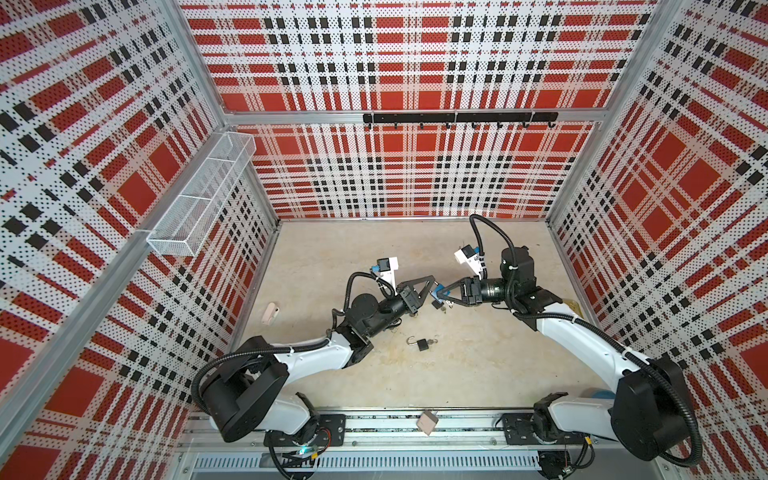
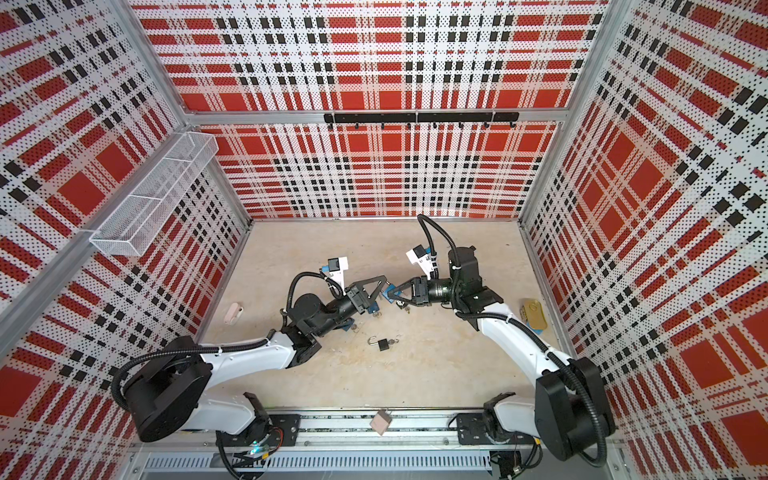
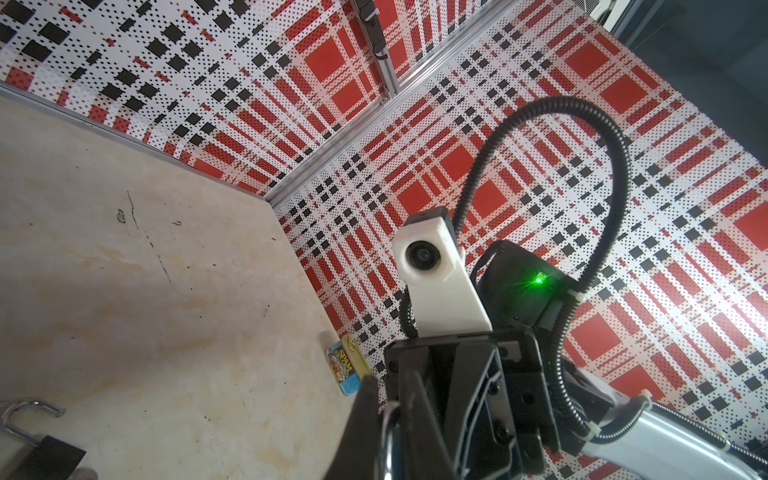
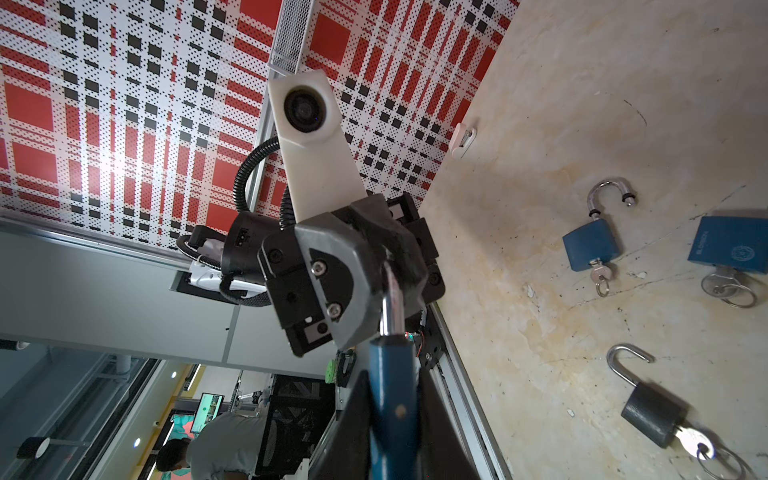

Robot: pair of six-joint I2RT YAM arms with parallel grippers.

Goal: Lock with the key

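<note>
On table (image 1: 478, 374), black padlock (image 1: 422, 344), Spam tin (image 3: 345, 366)

Held padlock (image 1: 437, 294) at table (image 1: 478, 374) ctr, between L gripper (image 1: 432, 283) at its 9 and R gripper (image 1: 443, 291) at its 3. Loose padlock (image 1: 422, 343) on table nearby, at 6. Two more padlocks (image 4: 592, 247) at 7–8, under L arm. Clip-like item (image 1: 271, 312) well off at 9, nr L wall; tin (image 2: 534, 316) at 3, by R wall. Mesh basket (image 1: 199, 195) on L wall at 10, hook rail (image 1: 457, 118) on back wall at 12 — small block (image 1: 428, 422) on front rail at 6.
</note>
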